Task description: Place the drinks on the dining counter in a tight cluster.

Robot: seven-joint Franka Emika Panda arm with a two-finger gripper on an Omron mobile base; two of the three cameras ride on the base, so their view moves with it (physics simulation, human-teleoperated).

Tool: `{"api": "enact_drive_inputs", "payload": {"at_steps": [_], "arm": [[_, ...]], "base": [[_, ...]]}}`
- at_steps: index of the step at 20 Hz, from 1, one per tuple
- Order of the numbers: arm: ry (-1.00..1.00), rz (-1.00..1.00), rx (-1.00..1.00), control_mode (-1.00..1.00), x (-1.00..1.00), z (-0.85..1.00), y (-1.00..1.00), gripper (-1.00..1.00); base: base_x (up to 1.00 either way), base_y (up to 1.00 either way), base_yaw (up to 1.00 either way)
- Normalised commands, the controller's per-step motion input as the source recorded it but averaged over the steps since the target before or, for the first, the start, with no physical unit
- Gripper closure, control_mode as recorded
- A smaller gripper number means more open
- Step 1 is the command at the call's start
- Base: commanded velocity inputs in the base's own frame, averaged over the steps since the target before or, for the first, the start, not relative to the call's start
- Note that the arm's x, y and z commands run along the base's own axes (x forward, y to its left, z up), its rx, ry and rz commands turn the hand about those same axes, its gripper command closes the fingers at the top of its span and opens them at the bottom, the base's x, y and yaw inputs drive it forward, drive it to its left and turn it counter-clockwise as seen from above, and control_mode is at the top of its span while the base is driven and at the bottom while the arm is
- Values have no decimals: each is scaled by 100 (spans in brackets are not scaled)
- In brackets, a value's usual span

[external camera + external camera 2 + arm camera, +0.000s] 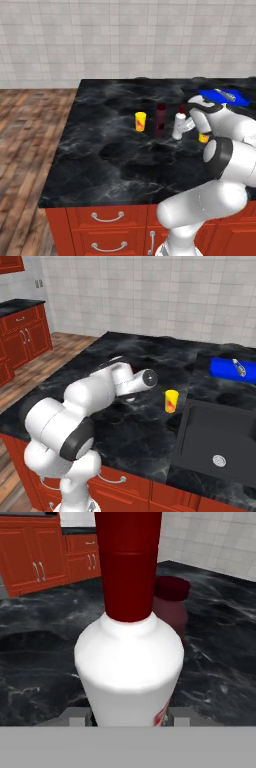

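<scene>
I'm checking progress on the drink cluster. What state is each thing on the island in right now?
White bottle: upright, red cap on, clamped in the gripper.
Maroon bottle: upright on the counter, close beside the white bottle.
Left yellow can: upright, standing free.
Right yellow can: upright near the sink.
Blue tray: lying flat.
Drawers: closed.

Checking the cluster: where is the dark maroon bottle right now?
In the left base view the dark maroon bottle stands on the dining counter, between the yellow can and the white red-capped bottle.
</scene>
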Motion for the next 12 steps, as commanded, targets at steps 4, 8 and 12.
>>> {"api": "enact_drive_inputs", "payload": {"at_steps": [4,8,12], "arm": [[0,0,0,-100,32,-16,-18,100],[0,0,0,-100,21,-22,-17,100],[0,0,0,-100,16,-26,-9,100]], "base": [[0,0,0],[0,0,0],[0,0,0]]}}
